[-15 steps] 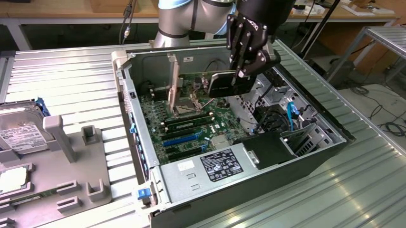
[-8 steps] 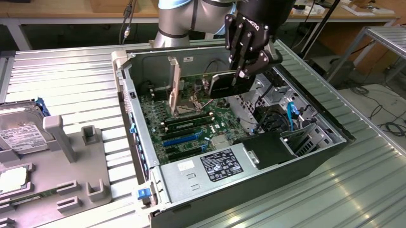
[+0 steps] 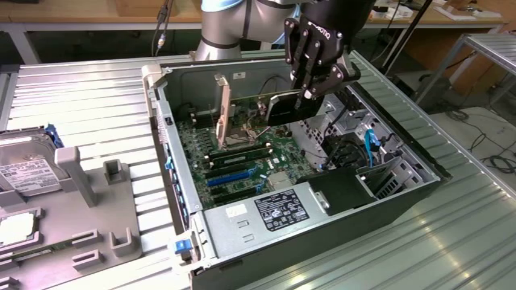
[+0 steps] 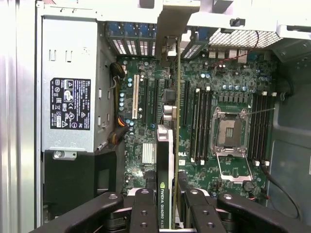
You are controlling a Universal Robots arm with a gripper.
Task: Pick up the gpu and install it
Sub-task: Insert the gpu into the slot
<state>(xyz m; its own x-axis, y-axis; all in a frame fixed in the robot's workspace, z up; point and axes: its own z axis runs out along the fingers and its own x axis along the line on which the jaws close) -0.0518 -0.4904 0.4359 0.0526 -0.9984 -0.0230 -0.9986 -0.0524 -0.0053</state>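
Your black multi-link gripper (image 3: 310, 92) (image 4: 167, 216) hangs over the open grey metal computer case (image 3: 164, 124) lying on its side. Its jaws are closed partway onto the gpu (image 3: 278, 109) (image 4: 165, 160), a thin green circuit card with a black cooler block and a long silver end bracket, with one finger (image 4: 143, 211) against each face. The gpu stands on edge inside the case, above the green motherboard (image 3: 241, 166) (image 4: 233, 82) and in line with the expansion slots; its bracket end is toward the case's rear wall. Its lower edge is held clear of the slots. The silver box power supply (image 3: 274, 211) (image 4: 73, 97) with a black label sits along one long side of the case, against the same rear wall. A silver hard drive (image 3: 28, 169) with a white label lies outside the case, on the exterior view's left.
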